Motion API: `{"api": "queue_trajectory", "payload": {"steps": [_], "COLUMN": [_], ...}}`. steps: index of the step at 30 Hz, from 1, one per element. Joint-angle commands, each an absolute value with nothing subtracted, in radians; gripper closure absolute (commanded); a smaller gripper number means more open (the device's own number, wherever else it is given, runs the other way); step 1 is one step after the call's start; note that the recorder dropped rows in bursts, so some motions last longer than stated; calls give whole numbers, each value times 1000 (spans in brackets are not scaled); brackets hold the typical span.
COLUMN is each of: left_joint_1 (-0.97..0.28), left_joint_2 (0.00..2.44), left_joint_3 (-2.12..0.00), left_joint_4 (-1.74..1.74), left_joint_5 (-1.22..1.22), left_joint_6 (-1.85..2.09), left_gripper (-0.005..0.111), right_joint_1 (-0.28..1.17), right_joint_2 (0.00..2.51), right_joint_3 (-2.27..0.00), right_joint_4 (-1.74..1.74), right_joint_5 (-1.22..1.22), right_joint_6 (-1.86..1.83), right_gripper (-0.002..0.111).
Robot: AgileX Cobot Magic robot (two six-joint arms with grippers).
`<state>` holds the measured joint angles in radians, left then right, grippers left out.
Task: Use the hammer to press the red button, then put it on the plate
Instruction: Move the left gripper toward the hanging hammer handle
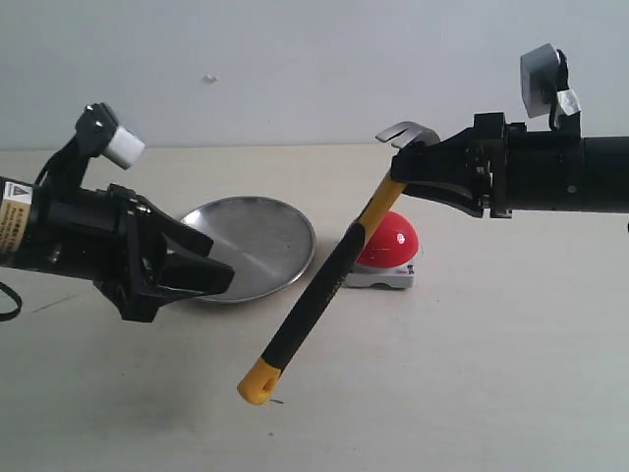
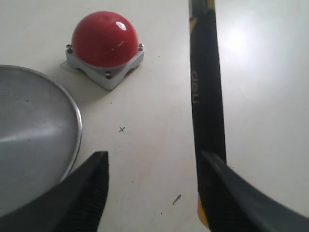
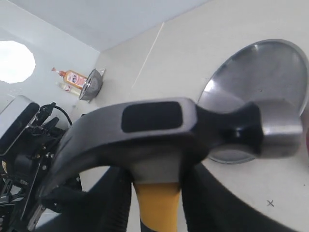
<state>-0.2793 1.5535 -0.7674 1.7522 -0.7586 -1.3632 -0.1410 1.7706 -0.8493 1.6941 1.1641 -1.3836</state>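
Observation:
The hammer (image 1: 334, 275) hangs slanted over the table, its dark head (image 3: 164, 130) uppermost and its yellow tip low at the front. My right gripper (image 1: 405, 175) is shut on the yellow neck just under the head (image 3: 157, 193). Behind the handle sits the red button (image 1: 391, 239) on its grey-white base, near the silver plate (image 1: 256, 241). My left gripper (image 1: 218, 267) is open at the plate's near rim. In the left wrist view the black handle (image 2: 205, 96) runs past one finger of the left gripper (image 2: 154, 155), with the button (image 2: 104, 38) and the plate (image 2: 34, 130) ahead.
A small pencilled cross (image 2: 121, 129) marks the table in front of plate and button. The right wrist view shows the plate (image 3: 260, 72) beyond the head, and a bottle (image 3: 72, 77) and a metal bowl (image 3: 94, 83) far off in the room.

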Motion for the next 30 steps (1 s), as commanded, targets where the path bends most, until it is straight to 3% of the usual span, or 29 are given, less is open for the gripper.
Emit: {"api": "queue_trajectory", "payload": {"steps": [1,14,30], "left_joint_1": [-351,-477,-490], "left_joint_2": [1571,1666,1703], "left_joint_3": [-765,-800,-806], "left_joint_4": [1744,1641,1634], "left_joint_5": [-672,-565,-584], "left_joint_6": [-1321,-1263,-1212], "left_gripper": [47,47,42], "right_joint_1": [-140,-140,-140], "right_joint_2": [1752,1759,1759], "right_joint_3": [-866,-866,-866], "right_joint_4": [1744,1744,1744], "right_joint_5": [1199,1206,1171], "right_joint_6": [-1373,-1373,-1366], "right_gripper": [108,108,108]}}
